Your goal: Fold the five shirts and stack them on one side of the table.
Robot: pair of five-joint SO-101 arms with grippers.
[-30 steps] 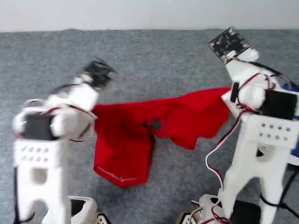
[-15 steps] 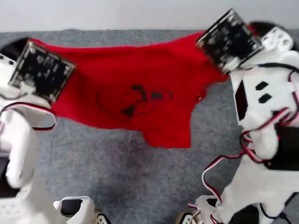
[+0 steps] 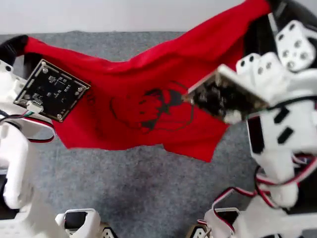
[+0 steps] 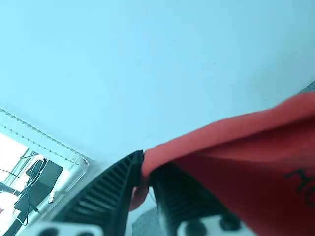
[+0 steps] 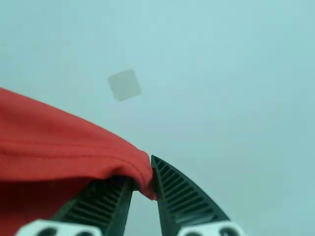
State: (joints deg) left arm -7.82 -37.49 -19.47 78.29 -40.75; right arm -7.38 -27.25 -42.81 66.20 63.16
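The left gripper and right gripper are each clamping a corner of the red shirt, stretching it side to side above the table.

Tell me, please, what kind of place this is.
Probably an indoor robotics workbench or lab. A table covered in grey felt-like fabric meets a plain pale wall, and two small white robot arms with exposed circuit boards hold a red shirt up between them.

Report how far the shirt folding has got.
Done: the red shirt is off the grey table, spread wide in the air. In hand: the left claw and right claw each pinch its upper edge. Left: it is unfolded, so folding and stacking remain.
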